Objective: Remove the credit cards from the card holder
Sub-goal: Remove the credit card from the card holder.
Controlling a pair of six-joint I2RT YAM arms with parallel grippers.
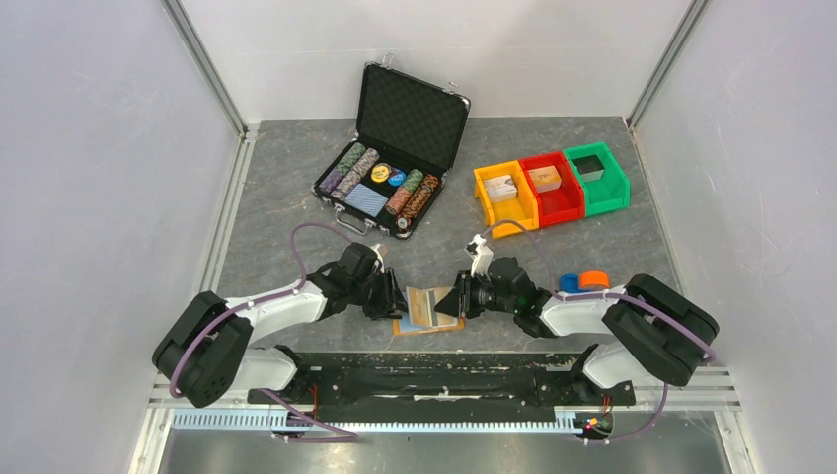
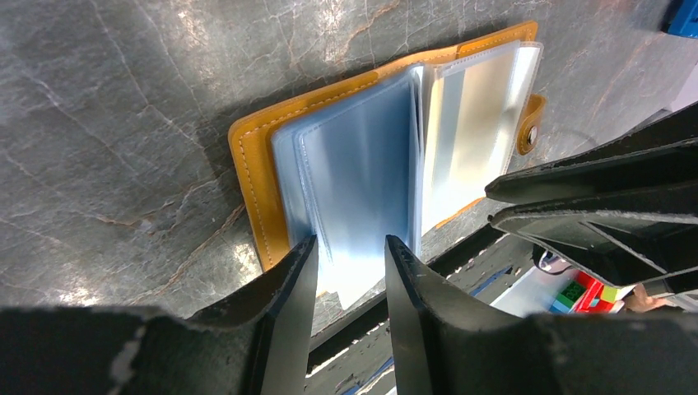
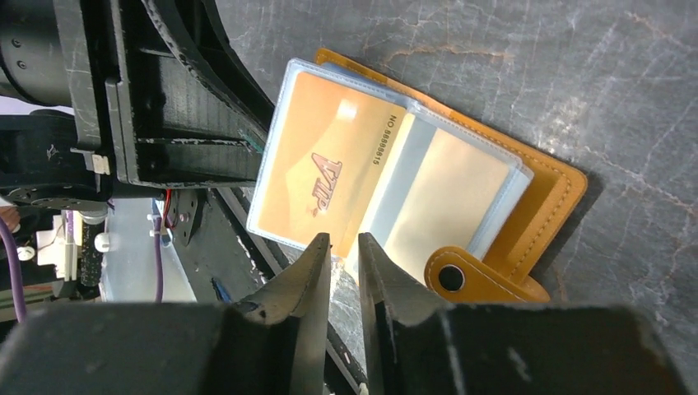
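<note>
The card holder [image 3: 553, 196] lies open and flat on the surface [image 3: 593, 74], close to its near edge and directly between the two arms, with its clear plastic leaves fanned and the snap tab [image 3: 461, 278] hanging off the right side. A pale printed card [image 3: 329, 164], one of the credit cards, sits inside the top leaf and has not yet been drawn out. The left end effector [image 2: 350, 247] stands at a moderate gap astride the near edge of the left leaves; whether it actually presses on them cannot be told. The right end effector [image 3: 343, 243] is only narrowly parted, its tips just short of the printed card's lower edge, and nothing is clearly caught between them. The step in hand looks to be getting a pinch on that card. To do it well, the left side should pin the holder down so it cannot slide or fold. The right tips should take the card alone, not the sleeve film, and pull along the pocket's opening. Catching the plastic would likely drag the whole holder.
</note>
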